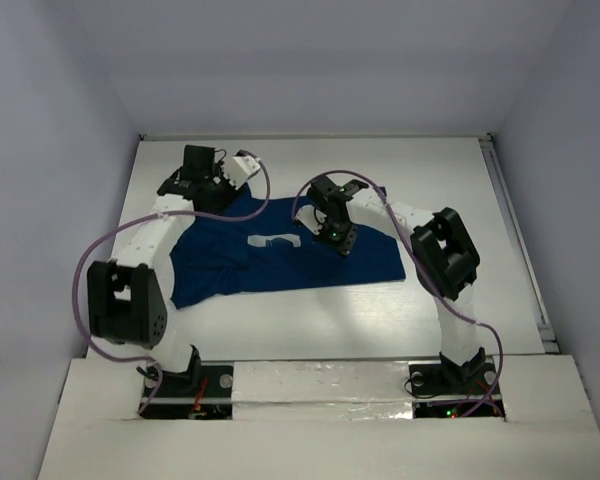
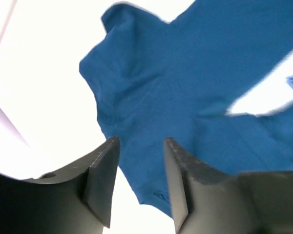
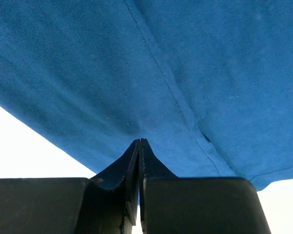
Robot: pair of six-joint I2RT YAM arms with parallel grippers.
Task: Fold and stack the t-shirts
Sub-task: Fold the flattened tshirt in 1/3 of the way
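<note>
Overhead view, left to right.

- White tabletop [image 1: 380,325] carries one dark navy-blue short-sleeved cloth t-shirt [image 1: 270,268]. It is spread mostly flat across the middle, well clear of the left and right edges.
- The cloth is rumpled toward the t-shirt's near-left corner. The right part lies smoother.
- A small white printed graphic [image 1: 276,241] faces up near the t-shirt's centre.

Left arm.
- The left tool [image 1: 212,192] sits over the far-left corner of the t-shirt, toward the far-left part of the tabletop.
- In the left wrist view, the left tool [image 2: 141,141] has its two dark fingers [image 2: 105,165] spread with a clear gap between them.
- Blue cloth [image 2: 195,73] lies below and beyond that gap, and nothing is gripped.
- One sleeve [image 2: 119,29] juts toward the upper left over bare tabletop.
- A blurred white patch [image 2: 263,102] at the right edge of this view looks like the printed graphic.

Right arm.
- The right tool [image 1: 332,232] is over the t-shirt, just right of the graphic.
- In the right wrist view, the right tool [image 3: 139,141] has its fingers [image 3: 122,165] pressed together.
- Their tips are over the blue fabric [image 3: 136,58], which lies flat there, and no cloth is pinched.
- A stitched seam [image 3: 166,78] runs diagonally across the cloth above the tips.
</note>
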